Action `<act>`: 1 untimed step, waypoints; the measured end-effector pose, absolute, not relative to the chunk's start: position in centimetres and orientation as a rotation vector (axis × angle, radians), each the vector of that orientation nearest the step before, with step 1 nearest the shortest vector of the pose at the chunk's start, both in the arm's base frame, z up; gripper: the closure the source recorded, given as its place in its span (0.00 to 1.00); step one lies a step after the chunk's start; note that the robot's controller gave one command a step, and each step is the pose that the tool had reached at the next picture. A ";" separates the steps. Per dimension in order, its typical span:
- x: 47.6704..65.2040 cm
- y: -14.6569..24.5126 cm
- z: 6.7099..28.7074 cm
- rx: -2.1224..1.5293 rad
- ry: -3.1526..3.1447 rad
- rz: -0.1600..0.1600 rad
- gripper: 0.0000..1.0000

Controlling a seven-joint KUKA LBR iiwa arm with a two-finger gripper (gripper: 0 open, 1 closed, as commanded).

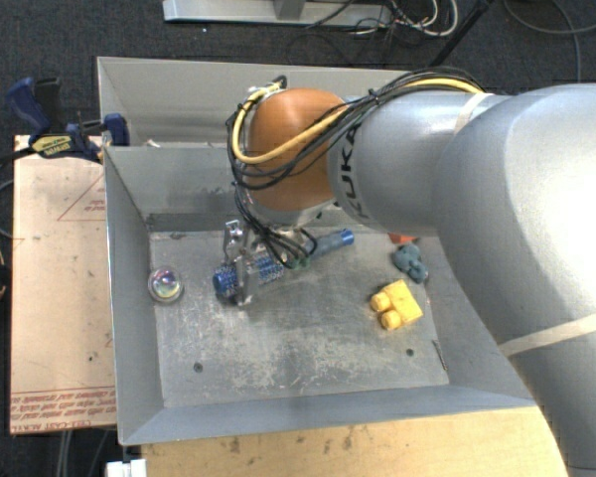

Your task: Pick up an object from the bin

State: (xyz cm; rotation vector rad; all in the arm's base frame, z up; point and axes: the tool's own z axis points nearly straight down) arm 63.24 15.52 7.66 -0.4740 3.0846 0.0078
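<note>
Ball (163, 286) left, block (395, 305) right, in bin (278, 361)

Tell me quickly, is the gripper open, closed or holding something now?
Gripper: cannot be told. It is low in the grey metal bin, beside a small blue object.

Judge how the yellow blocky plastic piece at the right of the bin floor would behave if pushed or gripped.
The yellow blocky plastic piece looks rigid, so it probably keeps its shape when squeezed. Its flat faces suggest it would slide rather than roll. Being small, it is likely light.
</note>
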 end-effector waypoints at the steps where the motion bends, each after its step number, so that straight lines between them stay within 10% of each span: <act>1: 62.7 17.3 22.8 -0.471 3.096 0.004 1.00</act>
